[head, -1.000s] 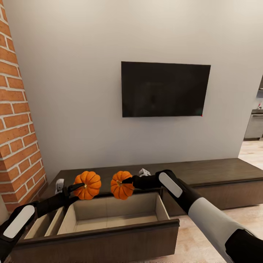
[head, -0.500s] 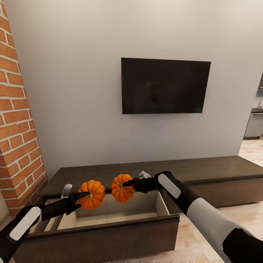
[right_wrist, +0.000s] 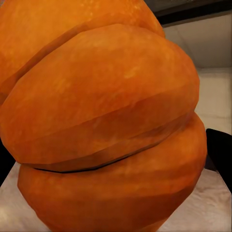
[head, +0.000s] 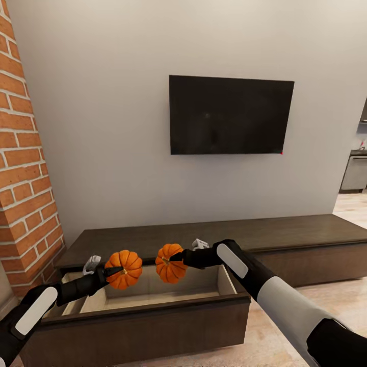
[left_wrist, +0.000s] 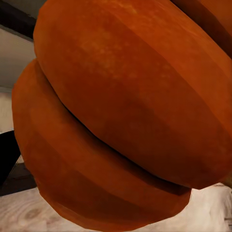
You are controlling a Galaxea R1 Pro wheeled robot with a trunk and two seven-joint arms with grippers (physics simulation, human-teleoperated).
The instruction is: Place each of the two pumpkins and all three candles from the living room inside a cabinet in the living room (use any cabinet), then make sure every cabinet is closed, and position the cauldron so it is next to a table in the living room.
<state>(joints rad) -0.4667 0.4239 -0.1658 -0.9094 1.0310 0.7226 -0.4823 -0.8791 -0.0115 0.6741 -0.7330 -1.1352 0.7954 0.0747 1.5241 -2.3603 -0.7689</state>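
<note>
i grip one pumpkin point(head: 124, 268) in my left gripper point(head: 113, 270), another pumpkin point(head: 170, 263) in my right gripper point(head: 175, 257), both above the open cabinet point(head: 153, 326) drawer. next: lower, let go.

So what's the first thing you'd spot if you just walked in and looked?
Two bright orange pumpkins, the left pumpkin in the left gripper and the right pumpkin in the right gripper, held side by side over the open drawer of the dark cabinet. Above them a big black TV hangs on the pale wall, with a brick wall at the left.
</note>
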